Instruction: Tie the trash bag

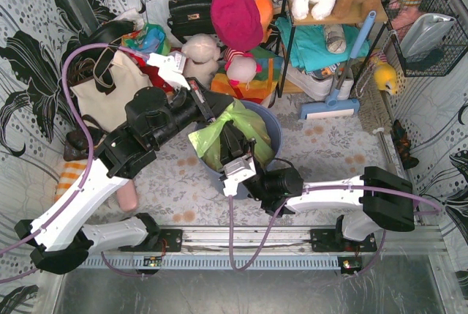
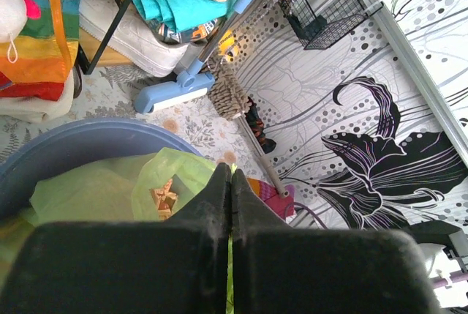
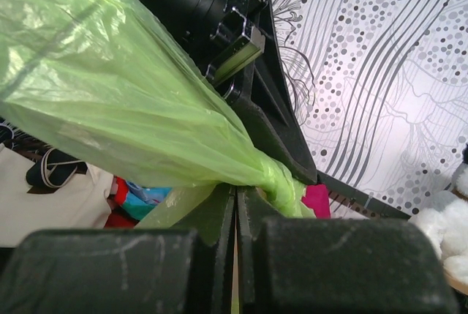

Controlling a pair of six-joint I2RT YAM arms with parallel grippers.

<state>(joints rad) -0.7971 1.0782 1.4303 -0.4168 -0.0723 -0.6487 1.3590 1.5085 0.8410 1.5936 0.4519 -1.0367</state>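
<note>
The lime-green trash bag (image 1: pixel 235 129) sits in the round blue-grey bin (image 1: pixel 272 129), its top pulled up into stretched flaps. My left gripper (image 1: pixel 218 119) reaches over the bin from the left and is shut, with a thin strip of green film pinched between its jaws (image 2: pixel 231 176). Below it, brownish waste shows through the trash bag (image 2: pixel 102 191). My right gripper (image 1: pixel 231 156) comes in from the right at the bin's near rim. It is shut (image 3: pixel 236 192), with the taut bag (image 3: pixel 124 102) drawn across its fingertips into a twisted neck, and film caught in its jaws.
A cream tote bag (image 1: pixel 110 88) stands left of the bin. Behind it are plush toys (image 1: pixel 201 54), a black handbag (image 1: pixel 191 11) and a rack with cloths (image 1: pixel 322 43). A blue floor wiper (image 1: pixel 330 107) leans at the right. A wire basket (image 1: pixel 428 32) hangs on the right wall.
</note>
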